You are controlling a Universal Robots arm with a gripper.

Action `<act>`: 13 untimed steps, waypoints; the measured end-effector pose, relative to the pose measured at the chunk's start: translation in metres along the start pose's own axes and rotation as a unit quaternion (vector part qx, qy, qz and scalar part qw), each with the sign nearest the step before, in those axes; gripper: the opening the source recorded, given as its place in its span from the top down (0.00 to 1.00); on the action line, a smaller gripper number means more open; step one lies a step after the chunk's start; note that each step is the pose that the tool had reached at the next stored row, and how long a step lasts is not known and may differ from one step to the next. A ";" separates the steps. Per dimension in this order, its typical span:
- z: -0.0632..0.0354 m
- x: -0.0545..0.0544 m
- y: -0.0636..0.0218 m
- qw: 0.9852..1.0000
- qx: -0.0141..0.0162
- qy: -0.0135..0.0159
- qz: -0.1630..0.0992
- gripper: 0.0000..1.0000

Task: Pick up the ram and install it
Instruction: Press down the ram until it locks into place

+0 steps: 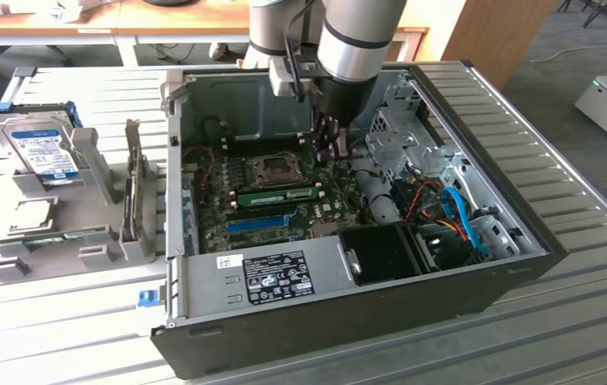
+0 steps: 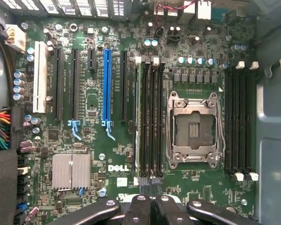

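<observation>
Though the arm's dark hand [image 1: 332,152] hangs inside the open black PC case [image 1: 367,319], its fingers are pressed together w/ nothing between them. The long, thin green circuit-board ram [image 1: 281,195] w/ dark chips stands on edge in a black slot just beside the square metal CPU socket [image 1: 277,168]. From the hand it lies toward the exterior view's left, nearer the camera. Its long axis runs approx. left-right there, parallel to the bright blue plastic slot [image 1: 257,222]. Hand & ram are apart.

Ribbed pale bench [image 1: 587,341] carries open black computer case [image 1: 325,330]; grey parts stand [image 1: 89,156] just beside it, exterior view's left.
</observation>
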State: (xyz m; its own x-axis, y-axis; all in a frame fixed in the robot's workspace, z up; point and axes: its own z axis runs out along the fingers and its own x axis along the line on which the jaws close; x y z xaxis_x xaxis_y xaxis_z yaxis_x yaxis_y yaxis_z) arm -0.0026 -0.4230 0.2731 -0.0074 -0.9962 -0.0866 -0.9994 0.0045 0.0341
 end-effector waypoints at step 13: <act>0.0140 0.001 -0.0005 1.000 0.000 0.000 0.000 0.89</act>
State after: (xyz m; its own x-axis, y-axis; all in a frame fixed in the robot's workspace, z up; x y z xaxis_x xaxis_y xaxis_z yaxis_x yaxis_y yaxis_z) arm -0.0026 -0.4230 0.2591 -0.0075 -0.9962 -0.0866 -0.9994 0.0045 0.0341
